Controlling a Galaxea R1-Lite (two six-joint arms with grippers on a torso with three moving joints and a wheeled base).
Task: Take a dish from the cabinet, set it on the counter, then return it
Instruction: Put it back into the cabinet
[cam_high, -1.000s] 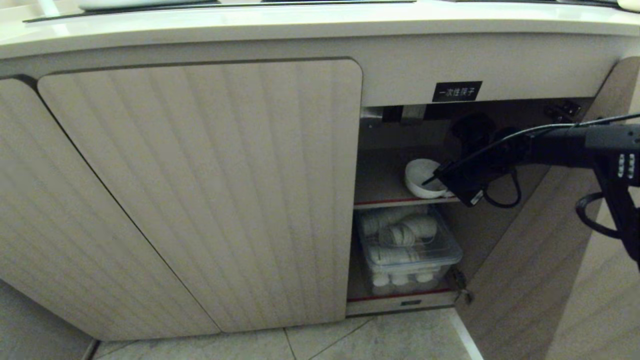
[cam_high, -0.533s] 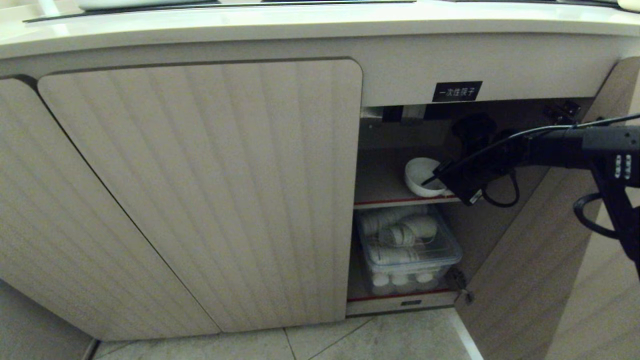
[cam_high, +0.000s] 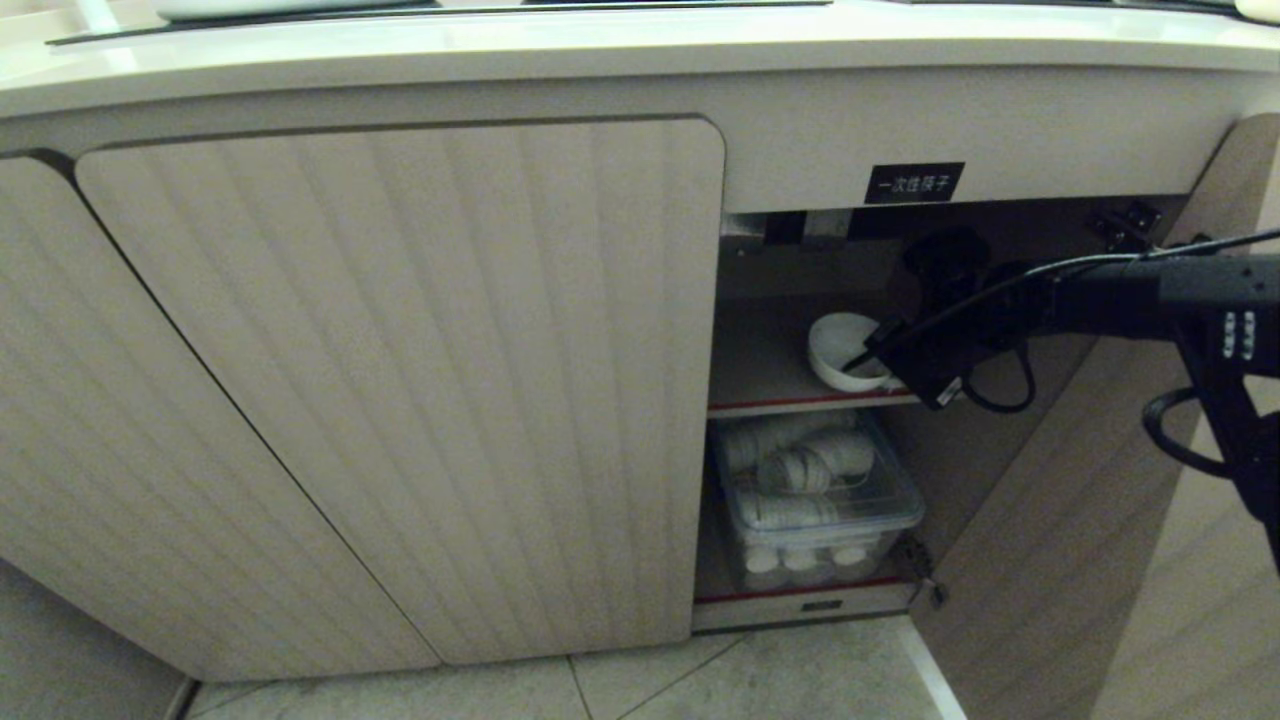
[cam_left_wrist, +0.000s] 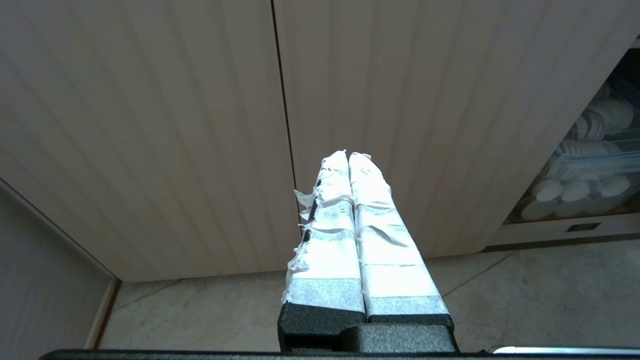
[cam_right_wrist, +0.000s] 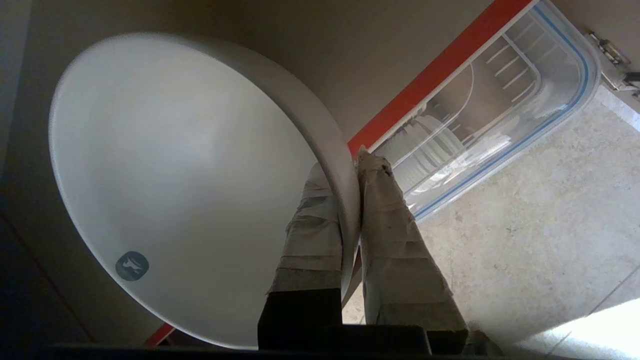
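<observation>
The dish (cam_high: 835, 345), a small white bowl, is over the upper red-edged shelf of the open right bay of the cabinet (cam_high: 400, 380). My right gripper (cam_high: 868, 362) reaches into that bay and is shut on the dish. In the right wrist view one taped finger lies inside the dish (cam_right_wrist: 175, 160) and the other outside, with the right gripper (cam_right_wrist: 345, 165) pinching the rim. I cannot tell whether the dish rests on the shelf. My left gripper (cam_left_wrist: 348, 156) is shut and empty, parked low before the closed ribbed doors. The counter (cam_high: 600, 50) runs along the top.
A clear plastic bin (cam_high: 815, 500) of stacked white cups fills the lower shelf under the dish. The bay's door (cam_high: 1050, 560) stands open at the right, close to my right arm. A black label (cam_high: 914, 183) sits above the opening. Tiled floor (cam_high: 800, 670) lies below.
</observation>
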